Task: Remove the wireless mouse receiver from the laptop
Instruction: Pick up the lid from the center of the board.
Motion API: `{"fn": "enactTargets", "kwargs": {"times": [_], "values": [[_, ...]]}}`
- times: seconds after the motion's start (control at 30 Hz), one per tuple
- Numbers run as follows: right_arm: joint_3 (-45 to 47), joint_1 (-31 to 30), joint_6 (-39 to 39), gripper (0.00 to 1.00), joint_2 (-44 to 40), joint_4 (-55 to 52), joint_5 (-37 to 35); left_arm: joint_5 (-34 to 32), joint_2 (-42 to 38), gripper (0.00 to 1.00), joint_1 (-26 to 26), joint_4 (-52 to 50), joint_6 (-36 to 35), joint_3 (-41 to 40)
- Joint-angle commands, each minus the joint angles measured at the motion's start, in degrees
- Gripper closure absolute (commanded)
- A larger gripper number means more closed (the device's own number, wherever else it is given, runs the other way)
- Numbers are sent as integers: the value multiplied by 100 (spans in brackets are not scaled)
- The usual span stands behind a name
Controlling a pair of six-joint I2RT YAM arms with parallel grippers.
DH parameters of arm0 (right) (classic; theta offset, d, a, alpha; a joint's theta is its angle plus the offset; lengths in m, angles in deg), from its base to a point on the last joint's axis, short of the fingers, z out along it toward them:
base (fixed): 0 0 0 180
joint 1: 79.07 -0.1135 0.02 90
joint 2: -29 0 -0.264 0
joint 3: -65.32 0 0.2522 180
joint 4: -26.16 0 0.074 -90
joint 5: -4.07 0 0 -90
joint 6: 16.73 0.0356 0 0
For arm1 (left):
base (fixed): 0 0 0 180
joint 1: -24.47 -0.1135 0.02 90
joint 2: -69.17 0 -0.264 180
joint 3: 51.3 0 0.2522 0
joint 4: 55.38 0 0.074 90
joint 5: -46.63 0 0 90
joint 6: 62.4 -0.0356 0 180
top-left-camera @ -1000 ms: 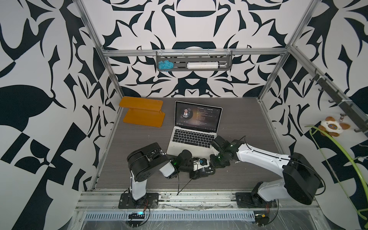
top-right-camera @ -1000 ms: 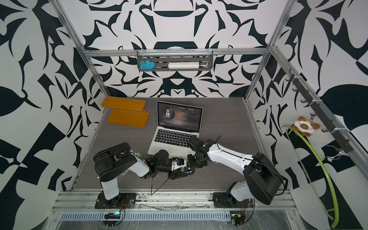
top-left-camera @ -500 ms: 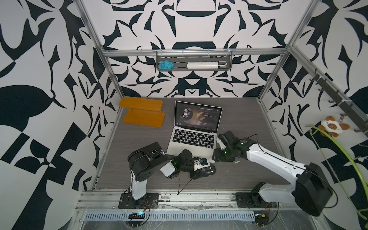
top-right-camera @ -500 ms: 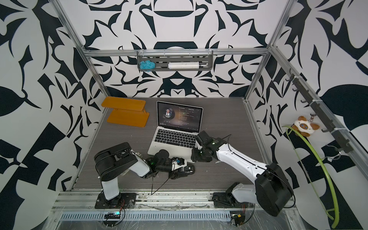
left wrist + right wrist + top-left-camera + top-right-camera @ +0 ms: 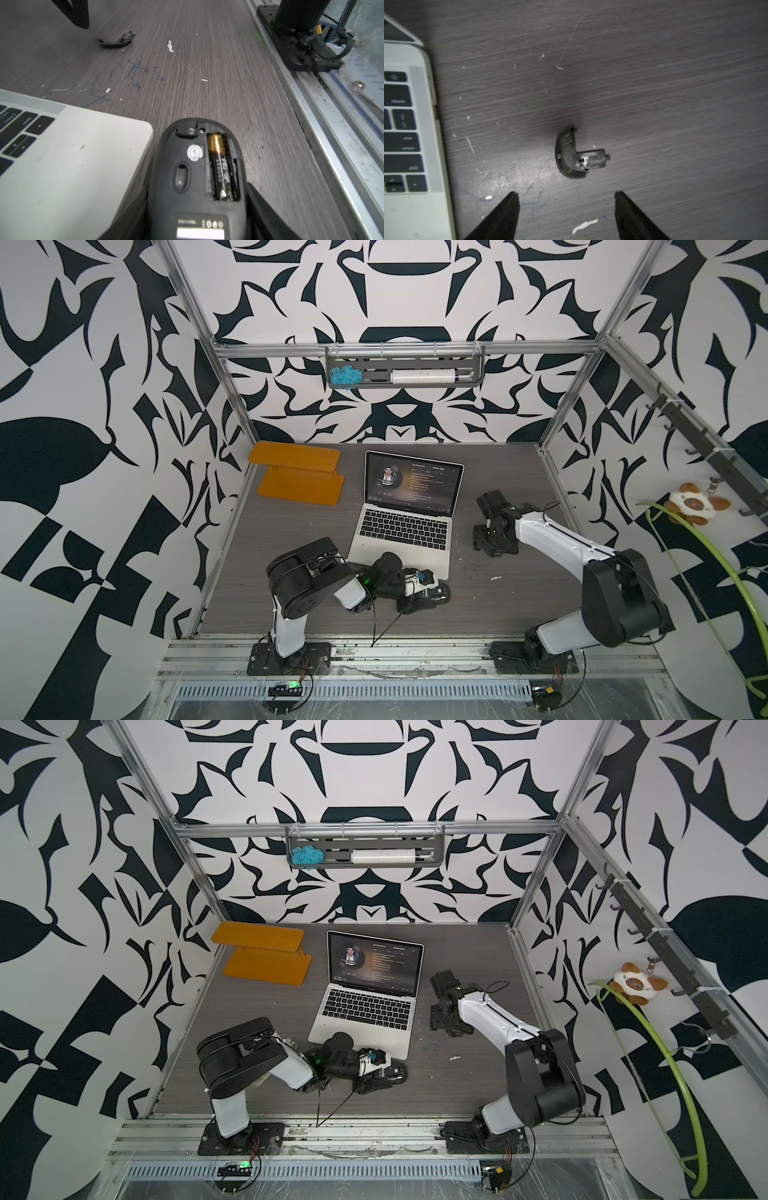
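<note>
laptop [image 5: 403,526]: silver, black keys, lid open, dark music player on screen, table [image 5: 282,531] centre, screen toward 12 o'clock | mouse battery cover: small dark L-shaped piece, flat on table, apart from laptop, at its 3 o'clock

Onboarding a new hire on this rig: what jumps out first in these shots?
An open laptop sits centrally. By its near right corner the left gripper holds a mouse belly-up, its battery exposed. To the laptop's right, the open right gripper hovers over a small dark L-shaped piece lying on the table.
</note>
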Motion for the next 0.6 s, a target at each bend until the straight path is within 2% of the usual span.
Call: {"fn": "enactTargets", "kwargs": {"times": [0.0, 0.1, 0.2, 0.33, 0.57], "values": [[-326, 6, -171, 39, 157, -5, -115, -173, 154, 99, -11, -1096, 212, -282], [-566, 6, -191, 51, 543, -76, -130, -166, 155, 99, -11, -1104, 212, -274], [-726, 4, -271, 52, 880, -97, -192, -192, 111, 99, -11, -1104, 212, -292], [-874, 0, -329, 60, 1202, -87, -277, -227, 85, 99, -6, -1139, 195, -306], [-929, 6, -392, 63, 1574, -82, -355, -227, 167, 99, -11, -1157, 186, -275]]}}
